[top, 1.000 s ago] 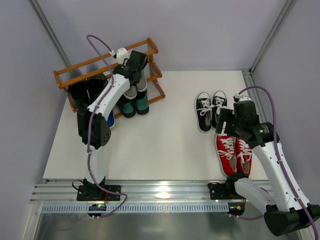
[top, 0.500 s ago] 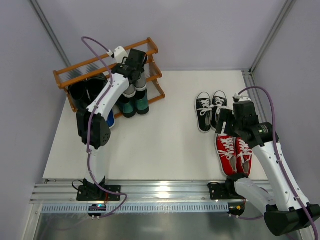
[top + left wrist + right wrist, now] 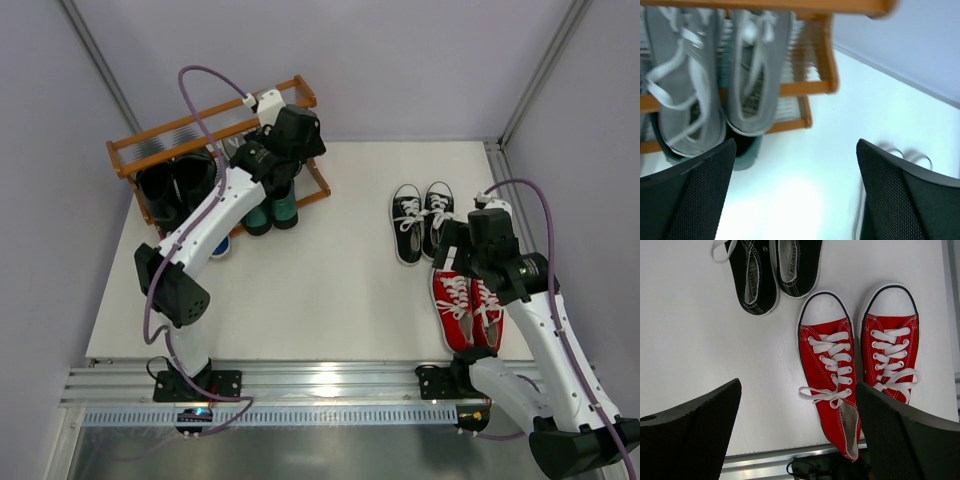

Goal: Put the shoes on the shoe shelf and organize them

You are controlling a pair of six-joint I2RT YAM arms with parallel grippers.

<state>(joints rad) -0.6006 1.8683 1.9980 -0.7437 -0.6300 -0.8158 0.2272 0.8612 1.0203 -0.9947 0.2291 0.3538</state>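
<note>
The shoe shelf [image 3: 150, 140] stands at the back left. In the left wrist view a pair of grey sneakers [image 3: 685, 90] lies on a middle tier of the shoe shelf [image 3: 810, 89], with dark green loafers [image 3: 742, 150] below it. My left gripper [image 3: 795, 195] hovers open and empty off the shelf's right end [image 3: 290, 150]. Black leather loafers [image 3: 175, 185] fill the shelf's left half. The red sneakers [image 3: 830, 375] and black-and-white sneakers [image 3: 755, 275] rest on the table at the right. My right gripper [image 3: 797, 430] hangs open above the red pair [image 3: 465, 305].
A blue sneaker [image 3: 220, 245] peeks out under the left arm, in front of the shelf. An aluminium rail [image 3: 320, 385] runs along the table's near edge. Walls close in at the back and both sides, and the red pair lies close to the right edge.
My left gripper opened, let go of the grey sneakers on the shelf and pulled up and to the right. The right gripper opened a little wider over the red sneakers.
</note>
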